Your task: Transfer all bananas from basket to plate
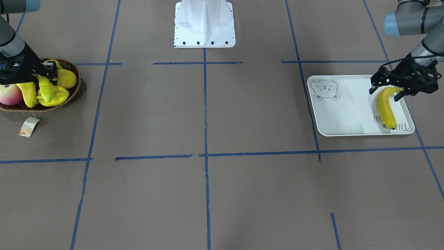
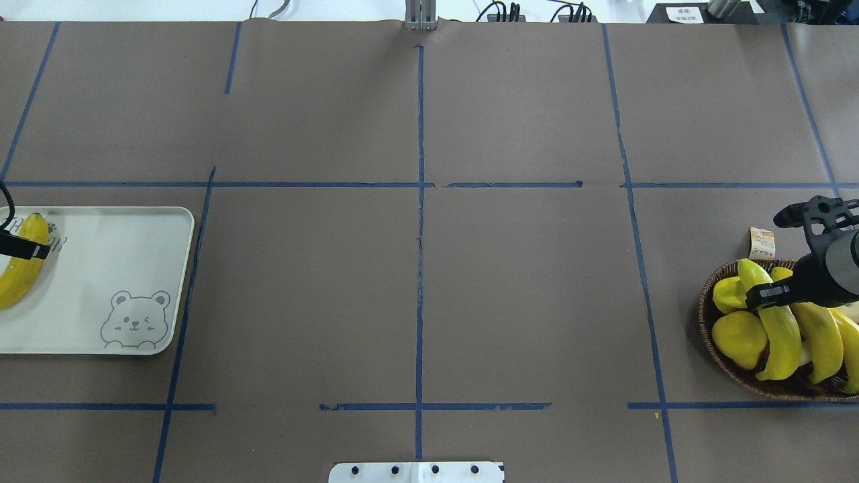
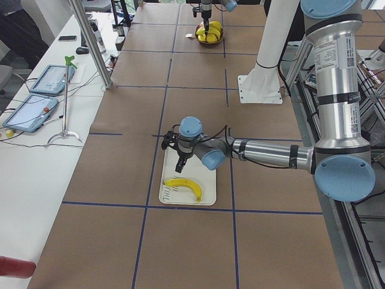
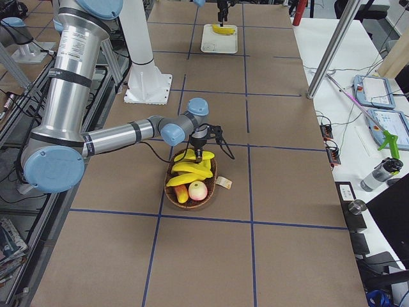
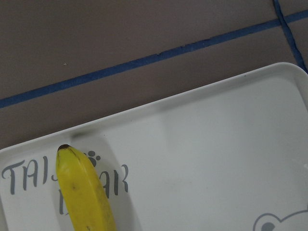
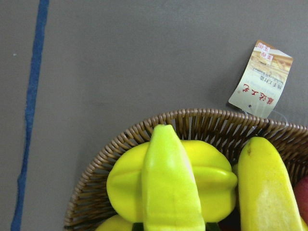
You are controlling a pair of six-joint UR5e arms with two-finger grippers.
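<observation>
The white plate [image 1: 343, 114] lies at my left. One banana [image 1: 385, 107] rests flat along its outer edge, over the grey lettering [image 5: 113, 180]. My left gripper [image 1: 385, 92] hangs over that banana's stem end, open, one finger on each side. The wicker basket [image 1: 74, 92] sits at my right with several yellow fruits. My right gripper [image 1: 52, 73] is down in it, closing on a greenish-yellow banana [image 2: 775, 329] that still lies on the pile. Beside it lies another banana [image 2: 822, 332]. The right wrist view shows the greenish-yellow banana [image 6: 168, 187] close up, with just the fingertips in sight.
A ridged starfruit [image 6: 211, 187], a round yellow fruit [image 2: 738, 335] and a red apple [image 1: 8, 95] share the basket. Its paper tag [image 1: 29, 126] lies on the table outside. The white robot base [image 1: 204, 24] stands at the middle back. Blue tape lines cross the brown tabletop.
</observation>
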